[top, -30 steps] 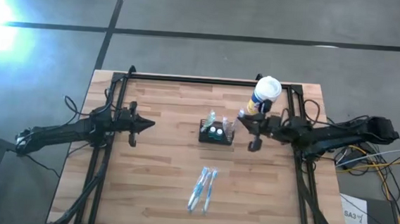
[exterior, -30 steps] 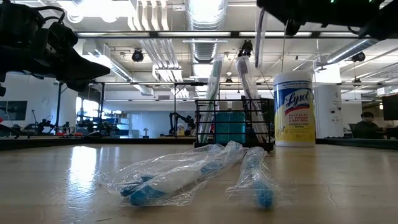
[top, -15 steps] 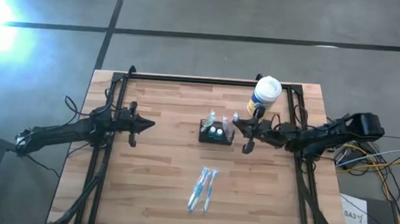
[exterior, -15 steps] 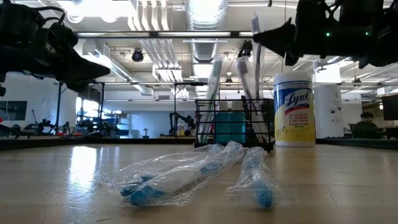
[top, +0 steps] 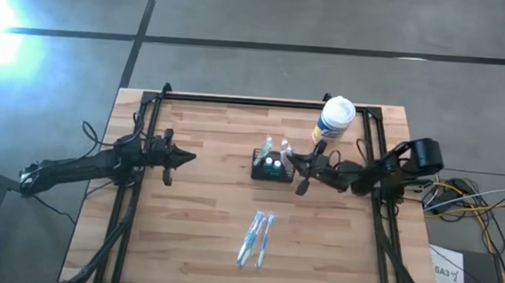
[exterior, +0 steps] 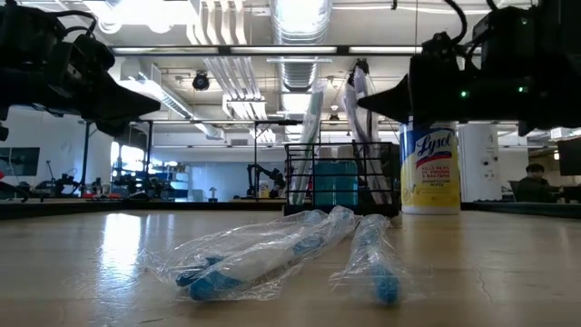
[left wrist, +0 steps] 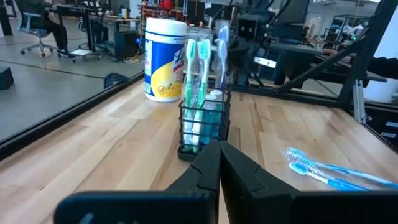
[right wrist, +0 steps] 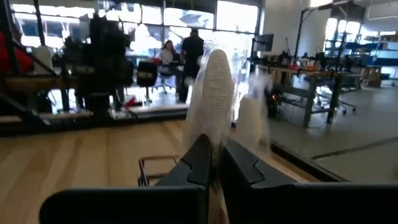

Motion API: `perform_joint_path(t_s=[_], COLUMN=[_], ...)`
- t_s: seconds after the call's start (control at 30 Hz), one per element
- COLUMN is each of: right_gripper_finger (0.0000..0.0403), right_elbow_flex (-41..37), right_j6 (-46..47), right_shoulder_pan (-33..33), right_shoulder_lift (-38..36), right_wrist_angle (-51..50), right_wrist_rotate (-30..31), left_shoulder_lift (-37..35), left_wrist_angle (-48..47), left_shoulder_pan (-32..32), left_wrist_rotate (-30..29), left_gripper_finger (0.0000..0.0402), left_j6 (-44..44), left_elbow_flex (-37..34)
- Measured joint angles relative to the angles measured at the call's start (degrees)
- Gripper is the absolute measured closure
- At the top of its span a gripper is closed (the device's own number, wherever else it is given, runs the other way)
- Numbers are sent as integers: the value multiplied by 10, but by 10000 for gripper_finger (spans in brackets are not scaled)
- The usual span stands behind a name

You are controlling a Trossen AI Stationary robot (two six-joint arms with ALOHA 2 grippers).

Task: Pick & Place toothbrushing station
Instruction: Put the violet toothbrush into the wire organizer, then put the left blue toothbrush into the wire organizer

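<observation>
**Right gripper clenched on wrapped toothbrush at the caddy**

You had the toothbrushing station (top: 273, 166), a black wire-mesh caddy, upright mid-surface, long axis 9-to-3. Your right gripper (top: 292, 156), at its 3 o'clock, gripped a wrapped toothbrush (right wrist: 214, 93). White canister (top: 333, 120) stood at 2; wrapped brushes (top: 255, 239) at 6. Left gripper (top: 189, 157) waited clenched at 9.

"Lysol" reads clear on the yellow label of the white canister (exterior: 429, 171), standing just behind the right gripper (exterior: 363, 102).
</observation>
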Motion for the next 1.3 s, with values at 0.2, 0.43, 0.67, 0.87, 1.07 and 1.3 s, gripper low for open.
perform_joint_path(t_s=[0.2, 0.43, 0.67, 0.87, 1.07, 1.3], right_gripper_finger=[390, 390, 378, 320, 269, 244], right_elbow_flex=[11, 9, 3, 1, 0, -15], right_j6=[-18, -54, -25, -12, -20, -20], right_shoulder_pan=[26, 73, 78, 78, 78, 79], right_shoulder_lift=[37, 44, 42, 40, 31, -16], right_wrist_angle=[1, 0, -9, -16, -14, -14], right_wrist_rotate=[51, 128, 132, 132, 132, 131], left_shoulder_lift=[0, 1, 1, 1, 1, 1], left_wrist_angle=[-11, -12, -11, -11, -12, -12], left_shoulder_pan=[0, 0, 0, 0, 0, 0], left_wrist_rotate=[0, 0, 0, 0, 0, 0], left_gripper_finger=[392, 392, 392, 392, 392, 392], left_j6=[0, -1, 0, 0, 0, -9], left_elbow_flex=[0, -1, -1, -1, -1, -1])
